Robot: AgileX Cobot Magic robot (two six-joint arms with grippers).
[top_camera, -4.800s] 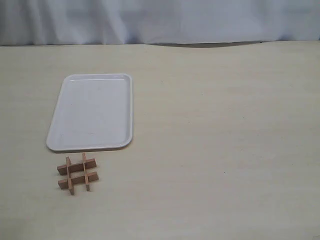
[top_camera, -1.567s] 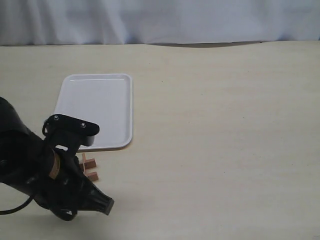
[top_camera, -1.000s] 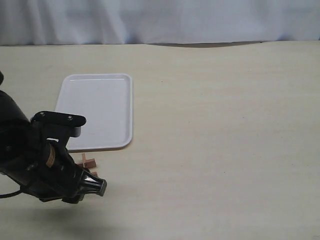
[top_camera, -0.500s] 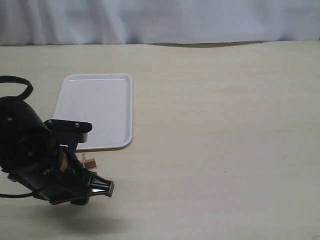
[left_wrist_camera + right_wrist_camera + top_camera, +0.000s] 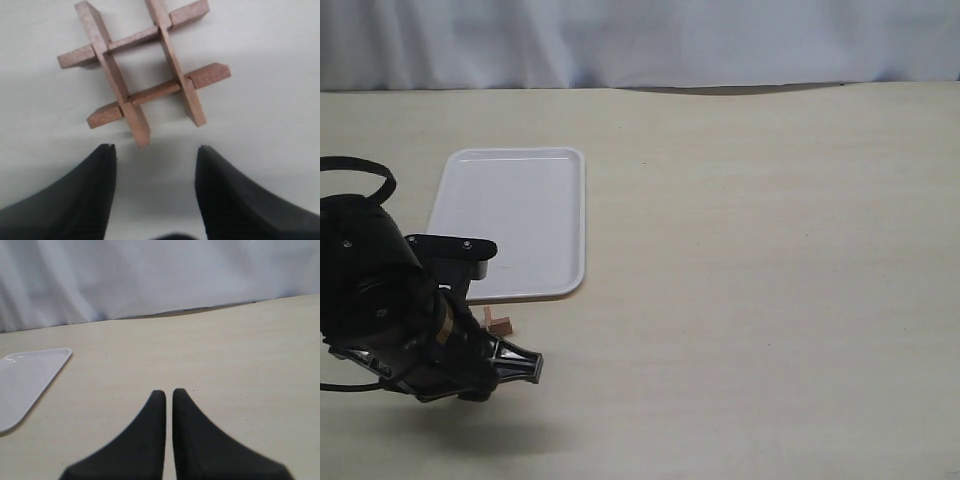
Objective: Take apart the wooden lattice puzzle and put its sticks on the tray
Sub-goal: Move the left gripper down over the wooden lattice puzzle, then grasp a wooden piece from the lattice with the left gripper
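- One white tray (image 5: 535, 180) is seen on the table (image 5: 770, 300); the four sticks (image 5: 170, 55) are kept outside it, locked together as one lattice puzzle (image 5: 145, 70) just beside its near edge.
- In the exterior view only a corner of the puzzle is shown past the arm; the whole is shown in the left wrist view.
- The left gripper (image 5: 156, 150) is held apart, near the puzzle and clear of it.
- The right gripper (image 5: 169, 392) is drawn together, a thin slit left.
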